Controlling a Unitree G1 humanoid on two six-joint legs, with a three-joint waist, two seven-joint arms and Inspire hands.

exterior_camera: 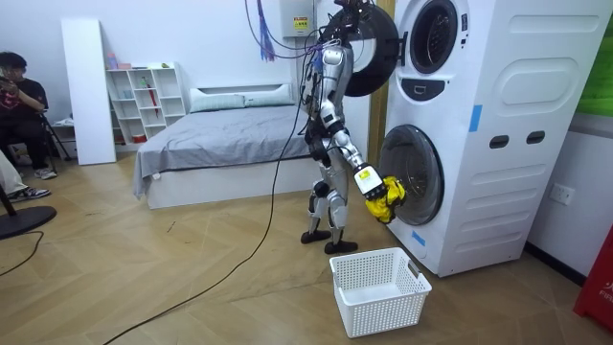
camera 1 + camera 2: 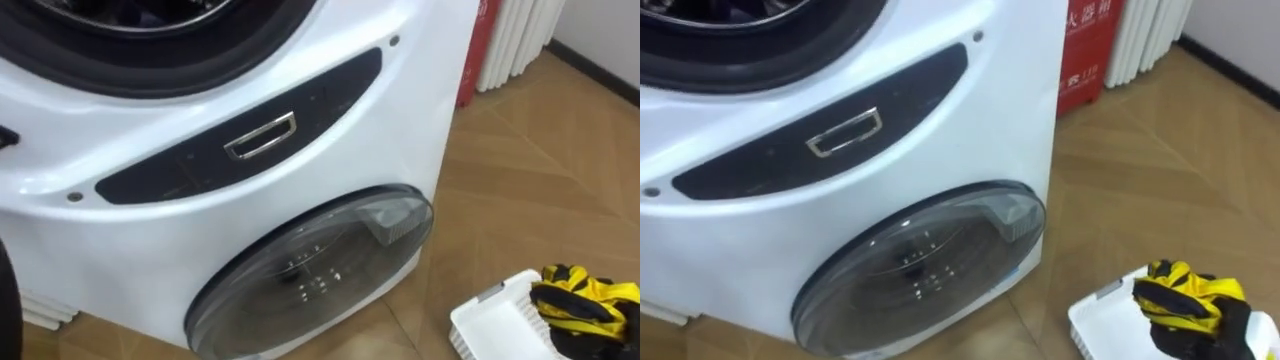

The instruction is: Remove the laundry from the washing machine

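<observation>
left eye view: white washing machine close up, round lower door. yellow-and-black garment at lower right, over the white basket. right eye view: same layout. room view: robot stands facing the machine, right hand clenched round the bunched garment beside the lower door, basket on the floor below.

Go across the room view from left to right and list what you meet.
A seated person → tall white panel → white shelf unit → bed → right robot hand holding the yellow and black garment → white washing machine. Left out: the white basket, which overlaps the garment above it.
</observation>
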